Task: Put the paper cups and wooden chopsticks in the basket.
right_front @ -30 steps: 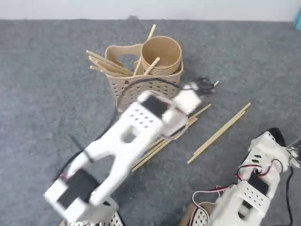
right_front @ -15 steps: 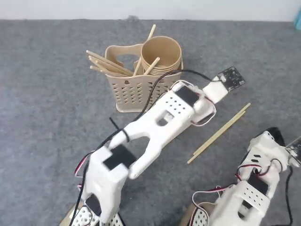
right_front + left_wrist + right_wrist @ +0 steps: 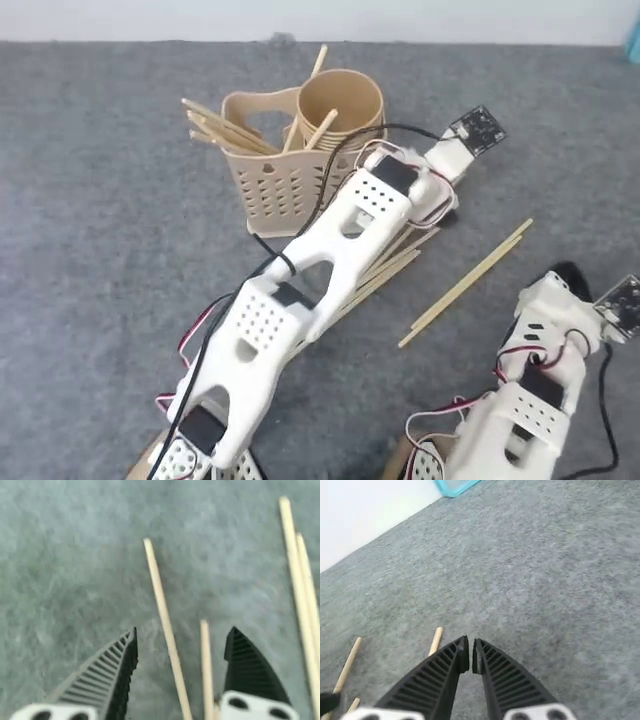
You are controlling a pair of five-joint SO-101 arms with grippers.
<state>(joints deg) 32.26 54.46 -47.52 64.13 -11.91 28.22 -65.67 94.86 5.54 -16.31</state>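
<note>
hovering wide open, the left gripper (image 3: pixel 184 630) is set astride loose chopsticks (image 3: pixel 160 600); lowering and closing are called for.

High camera looks down; both wrist cameras hug the carpet (image 3: pixel 100 250), sharing loose chopsticks (image 3: pixel 465 283).

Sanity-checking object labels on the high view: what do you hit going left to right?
Stowed chopsticks → cups → loose chopsticks → right gripper. The basket and left arm each span several of these, so they're left out.
</note>
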